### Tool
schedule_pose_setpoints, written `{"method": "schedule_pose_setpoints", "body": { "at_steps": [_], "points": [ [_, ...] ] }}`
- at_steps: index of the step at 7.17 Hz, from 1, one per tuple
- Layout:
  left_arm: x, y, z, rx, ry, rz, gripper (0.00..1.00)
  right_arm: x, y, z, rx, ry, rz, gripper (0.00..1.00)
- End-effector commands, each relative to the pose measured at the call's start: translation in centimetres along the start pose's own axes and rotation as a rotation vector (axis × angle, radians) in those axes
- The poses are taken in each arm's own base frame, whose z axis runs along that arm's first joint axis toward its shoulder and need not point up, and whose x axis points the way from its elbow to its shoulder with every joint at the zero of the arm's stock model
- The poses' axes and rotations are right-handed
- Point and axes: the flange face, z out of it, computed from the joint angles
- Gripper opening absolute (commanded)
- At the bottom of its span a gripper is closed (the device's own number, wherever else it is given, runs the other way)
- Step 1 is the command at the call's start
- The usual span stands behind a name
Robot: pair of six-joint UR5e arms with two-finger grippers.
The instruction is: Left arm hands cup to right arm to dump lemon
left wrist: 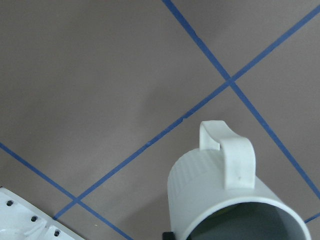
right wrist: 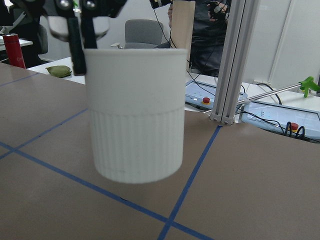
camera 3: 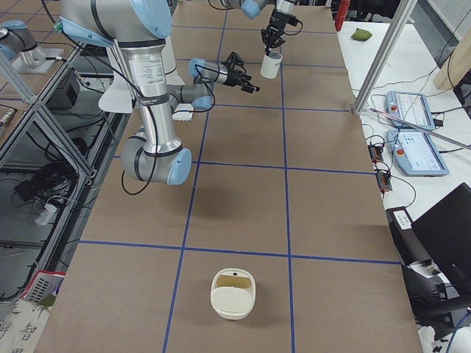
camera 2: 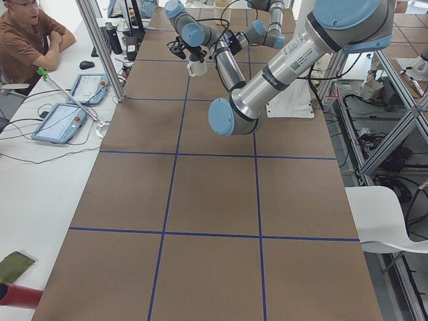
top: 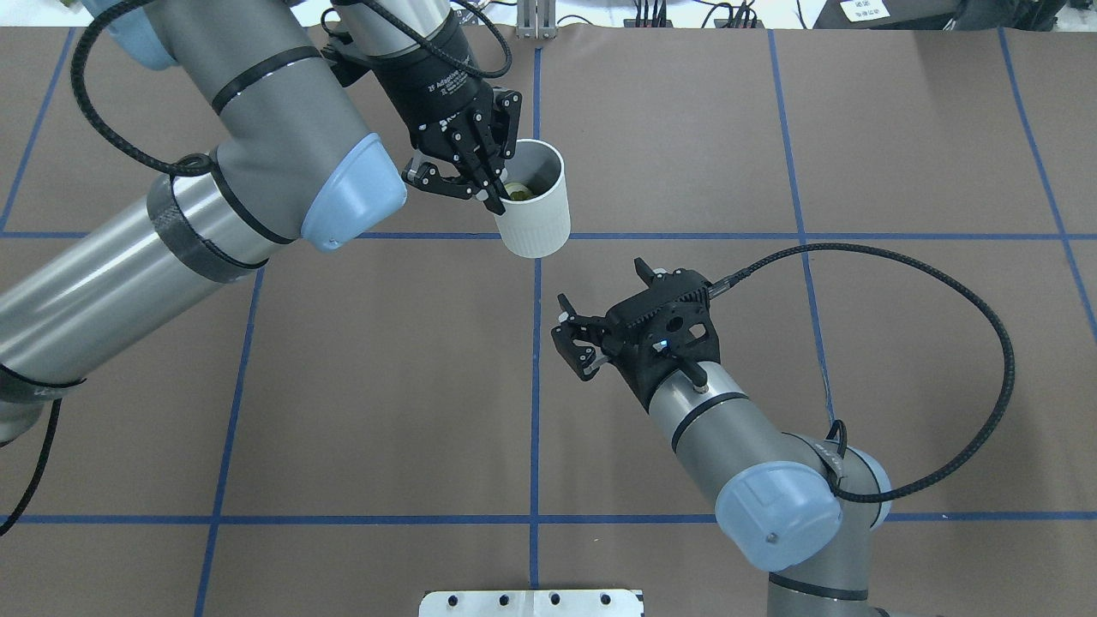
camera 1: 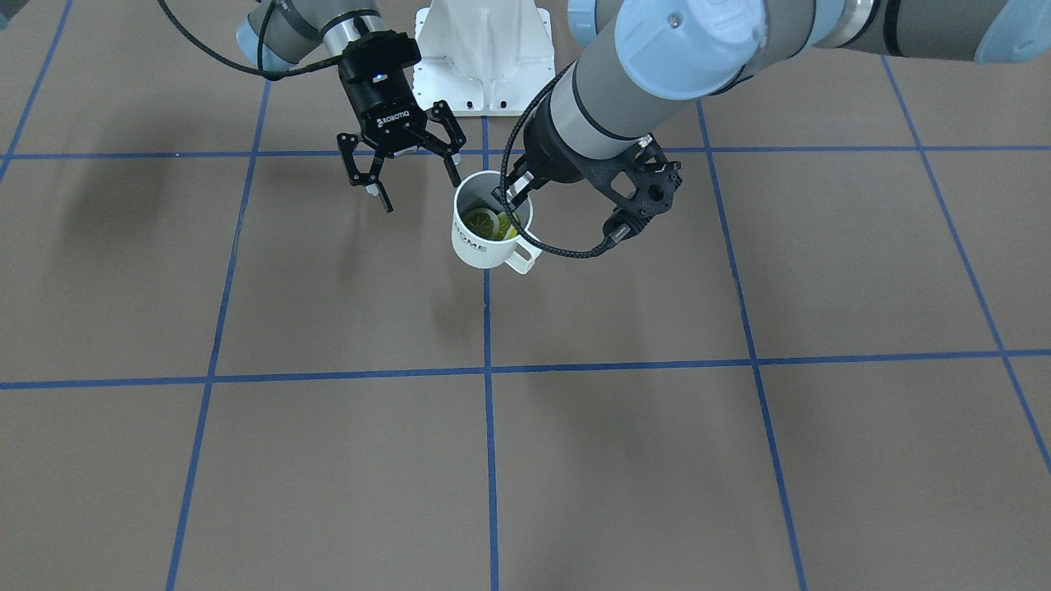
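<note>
The cup (camera 1: pixel 491 234) hangs well above the brown table (camera 1: pixel 328 460), near the crossing of two blue tape lines, and from my side it looks about upright. Down in its greyish bottom I see the lemon (camera 1: pixel 490 224), yellow-green, lying flat; whether it is one slice or more I cannot tell. The overhead camera shows only a pale sliver of it past the rim.

The left gripper (top: pixel 495 195) has the cup by the rim, pinched closed on the wall with one finger inside the mouth and the other outside. The handle (left wrist: pixel 232 155) points away from the robot's base, and the left wrist camera looks down over it onto the tape lines.

The right gripper (top: pixel 600 308) is spread wide and holds nothing. It sits near the cup but apart from it, facing the ribbed lower half of the cup, which fills the right wrist camera.

At the far end of the table, well apart from both arms, stands a cream tub (camera 3: pixel 233 293); I cannot make out what is in it.
</note>
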Motion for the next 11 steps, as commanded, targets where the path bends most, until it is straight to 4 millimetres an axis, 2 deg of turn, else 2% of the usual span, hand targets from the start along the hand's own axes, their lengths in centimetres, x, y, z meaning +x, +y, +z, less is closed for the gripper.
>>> {"method": "schedule_pose_setpoints", "body": {
  "at_steps": [1, 3, 4, 5, 11],
  "points": [
    [-0.1, 1.9, 2.0, -0.027, -0.012, 0.026, 0.00, -2.3, 1.5, -1.3, 0.038, 0.035, -0.016, 0.99],
    [-0.1, 2.4, 3.2, -0.038, -0.023, 0.024, 0.00, -3.2, 0.6, -1.4, 0.052, 0.027, -0.002, 0.99],
    [-0.3, 3.3, 4.4, -0.048, -0.035, 0.036, 0.00, -3.2, 0.5, -1.3, 0.053, 0.028, -0.013, 0.99],
    [-0.4, 3.5, 4.8, -0.049, -0.040, 0.036, 0.00, -3.0, 0.3, -1.1, 0.057, 0.033, -0.016, 0.99],
    [-0.6, 4.2, 4.3, -0.061, -0.035, 0.048, 0.00, -2.2, -0.3, -0.6, 0.068, 0.050, -0.055, 0.99]
  ]
}}
